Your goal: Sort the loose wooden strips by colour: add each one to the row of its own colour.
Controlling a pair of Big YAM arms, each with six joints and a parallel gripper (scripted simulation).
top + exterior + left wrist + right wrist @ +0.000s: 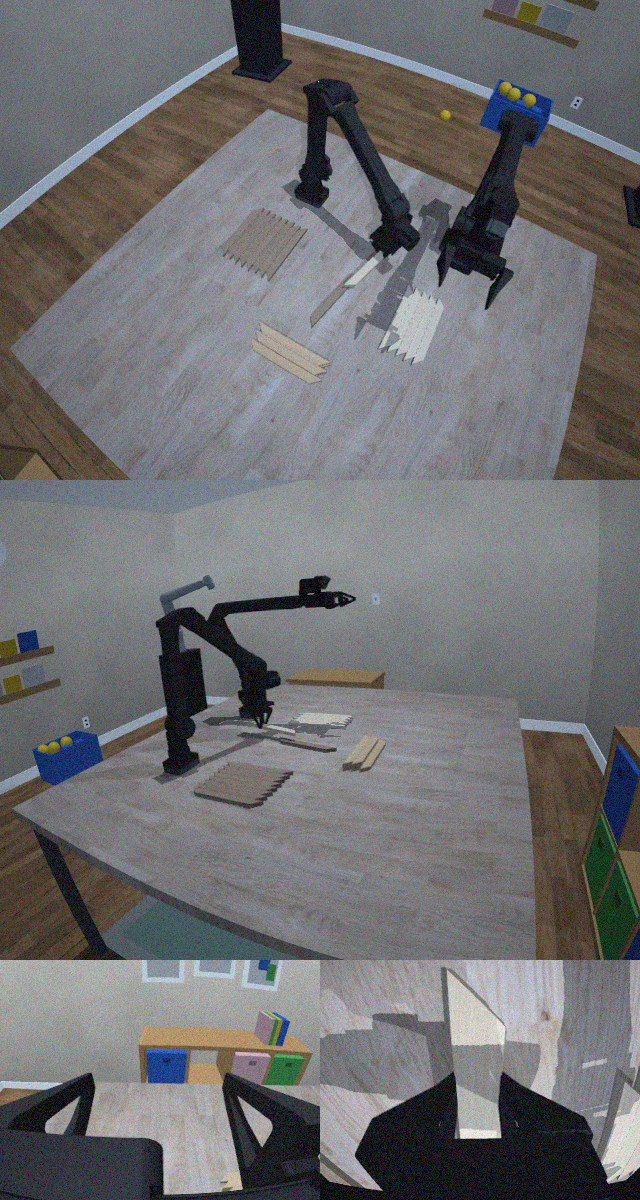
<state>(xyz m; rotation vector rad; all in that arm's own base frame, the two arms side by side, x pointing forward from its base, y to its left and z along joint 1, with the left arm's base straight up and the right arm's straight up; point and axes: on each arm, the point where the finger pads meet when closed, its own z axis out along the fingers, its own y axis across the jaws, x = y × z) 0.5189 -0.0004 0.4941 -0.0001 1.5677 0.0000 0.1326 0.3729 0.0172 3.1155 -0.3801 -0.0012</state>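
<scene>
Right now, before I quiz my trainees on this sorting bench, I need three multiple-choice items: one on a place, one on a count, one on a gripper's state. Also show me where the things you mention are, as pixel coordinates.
1. Where is the loose brown strip (327, 307) (309, 745)?
A) In the blue bin
B) On the table, apart from the rows
C) On top of the white row

2. How many strips are in the pale tan row (290, 353) (363, 753)?
A) Three
B) Six
C) Eight

3. What is the right gripper (381, 254) (262, 725) (477, 1079) doing?
A) Standing open
B) Holding a brown strip
C) Holding a white strip (361, 272) (280, 729) (477, 1027)

1: B, the top view shows it lying between the rows.
2: A, three slanted strips show side by side there.
3: C, the right wrist view shows the white strip between its fingers.
</scene>
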